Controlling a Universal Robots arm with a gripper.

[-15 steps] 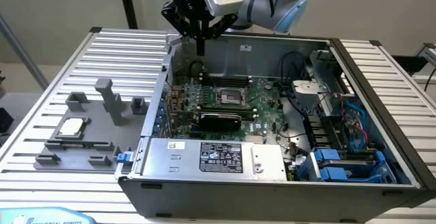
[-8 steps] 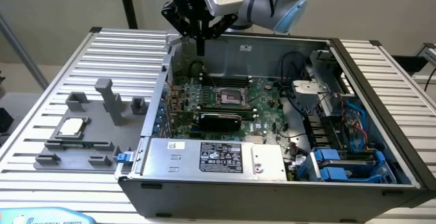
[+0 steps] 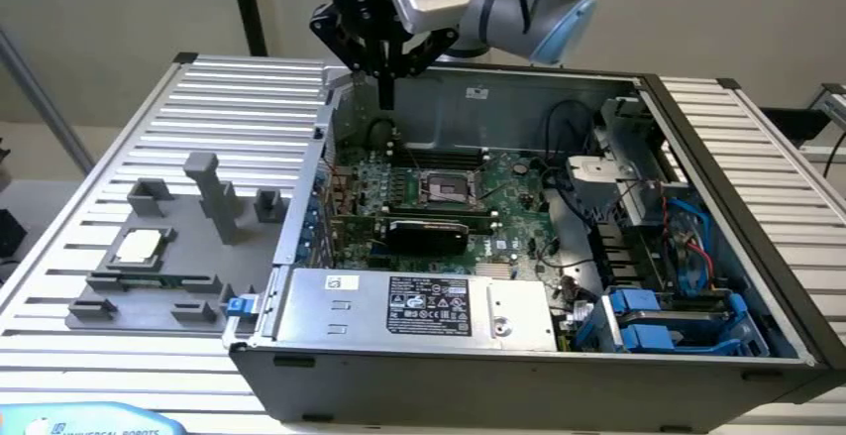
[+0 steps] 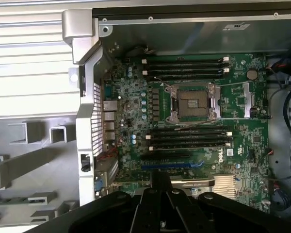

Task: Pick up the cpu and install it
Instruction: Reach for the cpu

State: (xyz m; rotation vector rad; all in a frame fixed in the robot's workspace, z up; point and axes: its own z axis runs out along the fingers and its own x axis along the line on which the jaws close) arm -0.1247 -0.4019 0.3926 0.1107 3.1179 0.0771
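Ribbed aluminium slats make up the table, and on it stands an open computer case of grey sheet steel. Above the case's far wall hangs the gripper, its black fingers pressed together and holding nothing. In the wrist view they taper down to a single dark wedge over the board.

Below it lies the green motherboard, crowded with small components. Near the middle of the board is the square CPU socket, with a bright metal frame around a dark, bare centre. Long black memory slots run on both sides of the socket. A boxy, labelled power supply fills the near side of the case.

The cpu is well apart from the gripper, out on the table toward the exterior view's left. It lies flat on a grey plastic fixture with blocky upright posts, its silvery top showing inside a pale rim. A thin green strip just in front of it may be a memory stick, though that is hard to tell.

I judge the pick-up not yet begun: the chip is untouched and the socket is empty. Lifting a part this thin and smooth calls for parted fingers set squarely over its edges, and seating it calls for exact alignment with the socket frame
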